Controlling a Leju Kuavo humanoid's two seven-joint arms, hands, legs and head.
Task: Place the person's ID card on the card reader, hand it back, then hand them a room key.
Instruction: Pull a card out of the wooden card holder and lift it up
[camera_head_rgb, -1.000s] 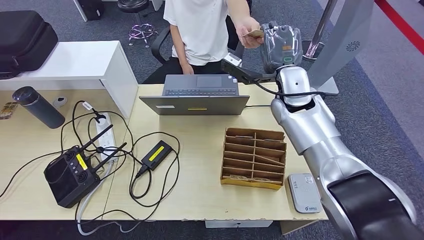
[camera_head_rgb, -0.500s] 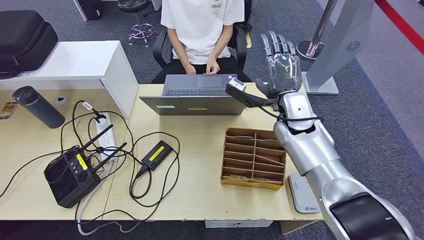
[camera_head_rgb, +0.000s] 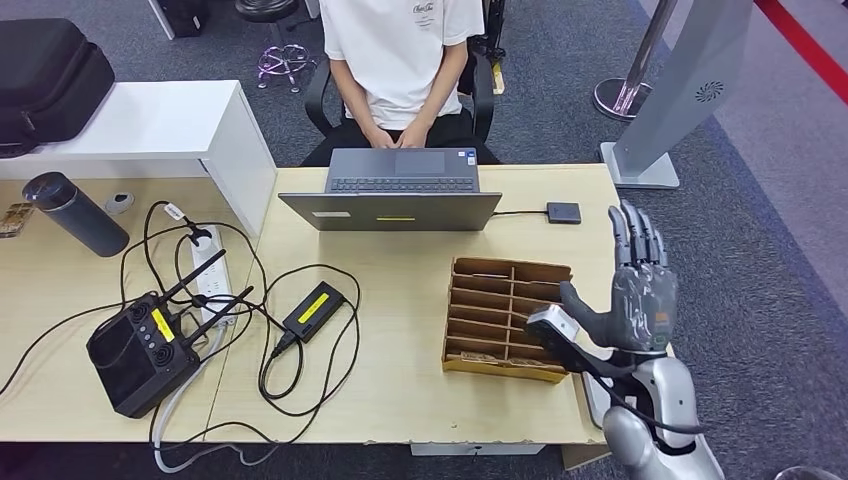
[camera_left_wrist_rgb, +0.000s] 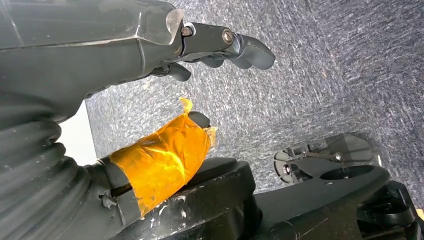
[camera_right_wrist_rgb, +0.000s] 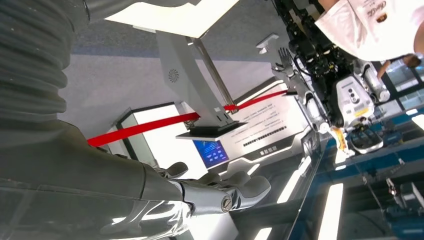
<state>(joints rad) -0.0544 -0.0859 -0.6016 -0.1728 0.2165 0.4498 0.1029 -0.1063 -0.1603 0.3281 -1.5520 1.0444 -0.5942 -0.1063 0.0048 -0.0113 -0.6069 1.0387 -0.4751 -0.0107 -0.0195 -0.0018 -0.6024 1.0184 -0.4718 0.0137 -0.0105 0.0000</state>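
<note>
Over the desk's (camera_head_rgb: 400, 300) right edge, the right hand (camera_head_rgb: 636, 290) is up with fingers (camera_head_rgb: 632, 235) straight and spread apart, thumb out to the side, nothing in its grasp. It hovers just right of the cardboard organiser (camera_head_rgb: 508, 316), the slotted tray that stands near the front right corner of the desk, with flat cards lying in its front slots, though I cannot tell which of them is a room key. Down at the front right corner, the card reader (camera_head_rgb: 590, 385) peeks out from under the silver forearm, mostly covered by it. No ID card can be made out anywhere on the desk.

At the far edge, a person (camera_head_rgb: 405, 60) in a white shirt sits on a chair, both hands low in the lap, behind the open laptop (camera_head_rgb: 395, 195). A small dark adapter (camera_head_rgb: 563, 212) lies near the far right edge, cabled to the laptop.

Toward the left side: a black controller (camera_head_rgb: 135, 350) near the front edge, a white power strip (camera_head_rgb: 205, 270), a black power brick (camera_head_rgb: 314, 306) with a yellow label, a dark bottle (camera_head_rgb: 75, 213) standing upright.

From the left wrist camera, the left hand (camera_left_wrist_rgb: 165, 65) hangs over grey carpet, fingers (camera_left_wrist_rgb: 235, 47) loosely bent, holding nothing, orange tape around its thumb (camera_left_wrist_rgb: 160, 155).
</note>
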